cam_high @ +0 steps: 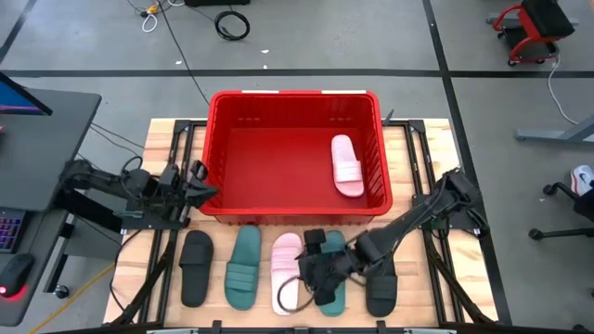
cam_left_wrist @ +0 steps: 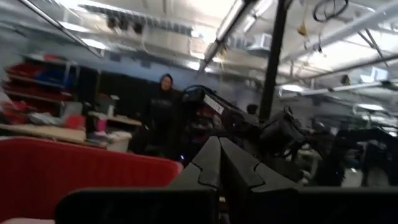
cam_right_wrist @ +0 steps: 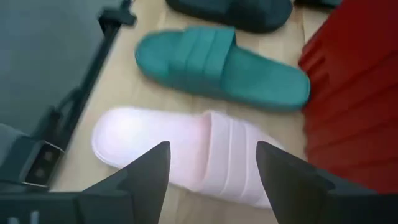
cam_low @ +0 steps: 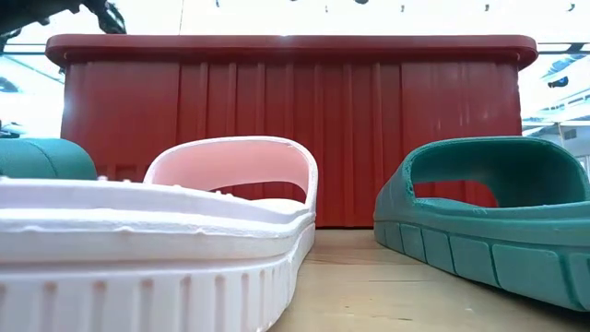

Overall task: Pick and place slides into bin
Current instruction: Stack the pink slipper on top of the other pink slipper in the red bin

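Note:
The red bin (cam_high: 223, 121) stands mid-table, and one pale pink slide (cam_high: 347, 165) lies flat on its floor by the right wall. Along the near edge lie a black slide (cam_high: 195, 267), a teal slide (cam_high: 244, 265), a pink slide (cam_high: 284, 255), a second teal slide (cam_high: 336, 295) and a second black slide (cam_high: 382, 289). My right gripper (cam_high: 303, 278) hovers open above that pink slide (cam_right_wrist: 186, 146), one finger on either side and touching nothing. My left gripper (cam_high: 202, 182) is shut and empty by the bin's left wall, pointing upward (cam_left_wrist: 221, 163).
The bin's left rim (cam_left_wrist: 74, 163) shows just beyond my left gripper. In the right wrist view the bin's near wall (cam_right_wrist: 354, 93) stands close beside the pink slide. The table frame's dark bar (cam_right_wrist: 74, 106) runs along the slide's other side. A person (cam_left_wrist: 163, 106) stands in the room behind.

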